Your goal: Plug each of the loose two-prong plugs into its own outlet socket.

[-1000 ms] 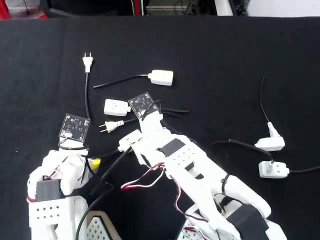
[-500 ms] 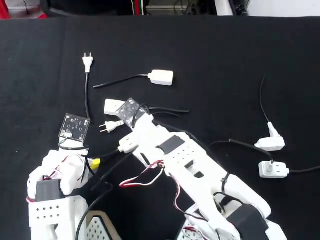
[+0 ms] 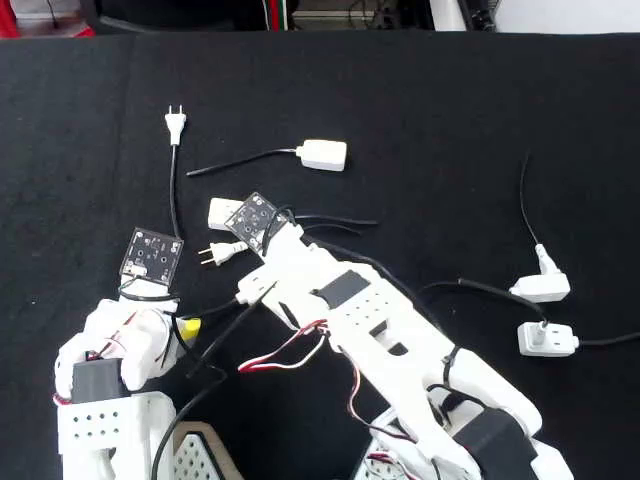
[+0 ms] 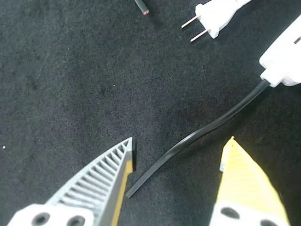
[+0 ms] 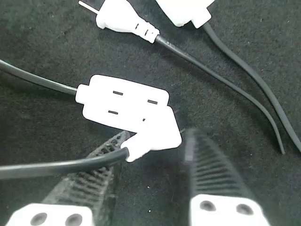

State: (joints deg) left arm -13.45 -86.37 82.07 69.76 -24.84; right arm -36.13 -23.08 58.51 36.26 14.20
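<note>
1. Table (image 3: 450, 110): black cloth, with both white arms entering from the near edge.
2. Right gripper (image 5: 154, 137): the fingers are blurred, and as far as they show they stand open around a plug (image 5: 157, 134), still closing. This is a white angled plug whose black cable trails past one finger. One end touches a corner of the slotted socket (image 5: 122, 101).
3. Slotted socket (image 3: 252, 290): it lies flat, left of centre, against the right arm. The right wrist view shows dark slots in its upper face. The high view shows a plain white block. The left wrist view shows its cabled end (image 4: 283, 56).
4. Left gripper (image 4: 180, 141): the jaws are spread wide over bare cloth at the near left. The loose end of the slotted socket's cable lies between them, just beside the grey finger. The yellow finger (image 3: 188, 325) shows from above.
5. Centre plug (image 3: 222, 252): it lies between the two sockets with its prongs pointing left. Both prongs are distinct in the left wrist view (image 4: 216, 13) and it also shows in the right wrist view (image 5: 123, 21).
6. Middle socket (image 3: 222, 213): it is partly covered by the right camera board (image 3: 255, 220). The right wrist view shows its cabled end (image 5: 186, 8).
7. The high view adds the far-left plug (image 3: 176, 122) and the far socket (image 3: 323, 154). It also adds the right plugs, which are plugged into the right sockets.
8. Writing: the marks on the right camera board and the left camera board (image 3: 152, 255) are too small to read.
</note>
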